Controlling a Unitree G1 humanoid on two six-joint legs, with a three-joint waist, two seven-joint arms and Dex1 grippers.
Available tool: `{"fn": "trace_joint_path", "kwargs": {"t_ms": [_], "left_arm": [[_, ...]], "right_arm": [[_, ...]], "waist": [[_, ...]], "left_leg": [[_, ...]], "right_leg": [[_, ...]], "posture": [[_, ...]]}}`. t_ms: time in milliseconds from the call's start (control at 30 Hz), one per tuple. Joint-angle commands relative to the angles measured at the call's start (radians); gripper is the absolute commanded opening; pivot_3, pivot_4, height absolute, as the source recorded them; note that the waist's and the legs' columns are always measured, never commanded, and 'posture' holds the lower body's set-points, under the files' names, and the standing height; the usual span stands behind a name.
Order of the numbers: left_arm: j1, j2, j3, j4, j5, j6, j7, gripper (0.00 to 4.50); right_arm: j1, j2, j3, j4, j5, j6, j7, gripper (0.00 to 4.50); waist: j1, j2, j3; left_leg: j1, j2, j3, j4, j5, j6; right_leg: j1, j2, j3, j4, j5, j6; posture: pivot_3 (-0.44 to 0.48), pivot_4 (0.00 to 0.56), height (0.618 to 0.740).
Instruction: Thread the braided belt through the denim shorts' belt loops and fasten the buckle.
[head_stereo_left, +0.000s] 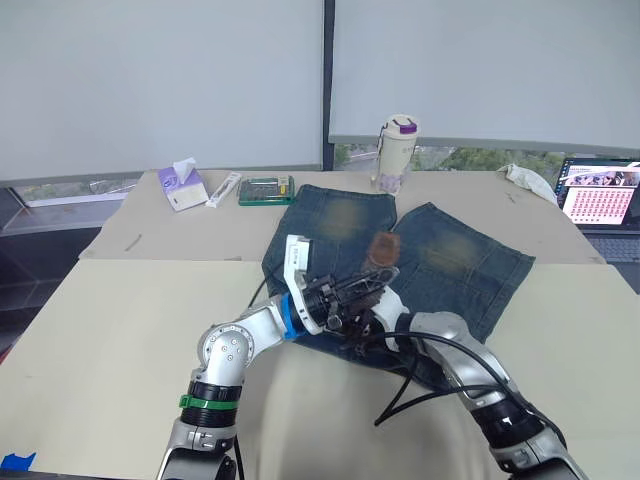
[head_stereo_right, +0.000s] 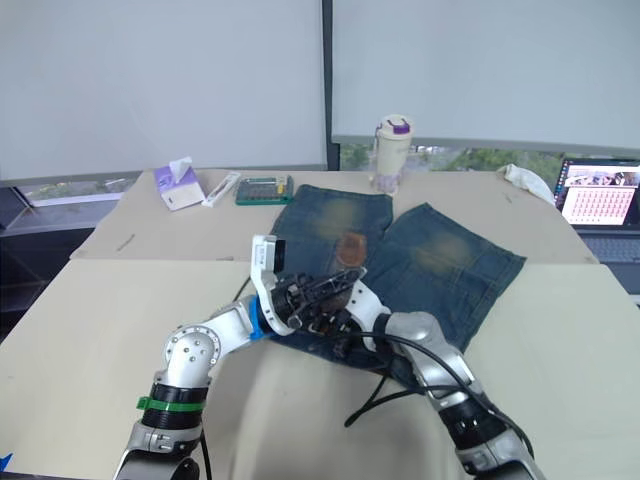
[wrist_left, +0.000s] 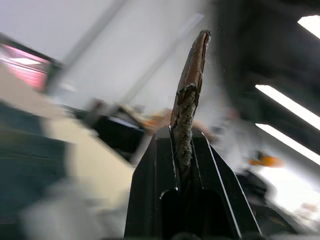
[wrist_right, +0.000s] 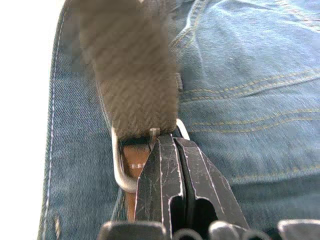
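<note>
Left gripper (wrist_left: 186, 150): closed on the braided belt (wrist_left: 189, 95), tip standing free above the fingers.
Right gripper (wrist_right: 172, 145): closed at the buckle (wrist_right: 120, 167), over the denim shorts (wrist_right: 240, 100) on the table (head_stereo_left: 120, 330).
Handling: belt likely light, limp, grippy weave; hold near the stiffer tip.

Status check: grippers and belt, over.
Left gripper shut on the braided belt near its tip. Right gripper shut at the buckle, over the denim shorts. Nothing blocking.
</note>
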Motion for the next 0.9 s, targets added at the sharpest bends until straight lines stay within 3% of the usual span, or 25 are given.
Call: {"fn": "trace_joint_path", "kwargs": {"t_ms": [33,300,600,900], "left_arm": [[0.007,0.02,-0.002,-0.028,0.03,-0.027,-0.017,0.0],[-0.008,0.021,0.015,0.109,0.154,-0.127,-0.006,0.0],[-0.072,0.023,0.148,0.281,0.125,-0.207,-0.098,0.0],[-0.084,0.062,0.137,0.338,0.173,-0.22,-0.192,0.0]], "right_arm": [[0.041,0.005,-0.038,-0.004,0.021,0.024,-0.031,0.02],[0.134,-0.027,-0.147,-0.179,0.114,0.024,-0.029,0.02],[0.203,-0.067,-0.271,-0.339,0.218,0.094,-0.073,0.02],[0.206,-0.048,-0.229,-0.359,0.228,0.096,-0.106,0.02]], "waist": [[-0.002,0.001,0.002],[-0.004,0.002,0.008],[-0.013,0.001,0.012],[-0.02,0.002,0.012]], "left_leg": [[-0.001,0.0,0.0,0.0,0.0,0.0],[-0.003,0.0,0.0,0.0,0.0,0.0],[-0.003,0.001,0.0,-0.001,0.0,0.0],[-0.003,0.001,0.0,-0.001,0.0,0.0]], "right_leg": [[-0.001,0.0,0.0,0.0,0.0,0.0],[-0.003,0.001,-0.001,0.0,0.001,-0.002],[-0.004,0.002,-0.001,0.0,0.001,-0.001],[-0.004,0.002,-0.001,0.0,0.002,-0.002]], "posture": [[0.0,0.15,0.74],[0.0,0.15,0.74],[0.0,0.15,0.74],[0.0,0.15,0.74]]}}
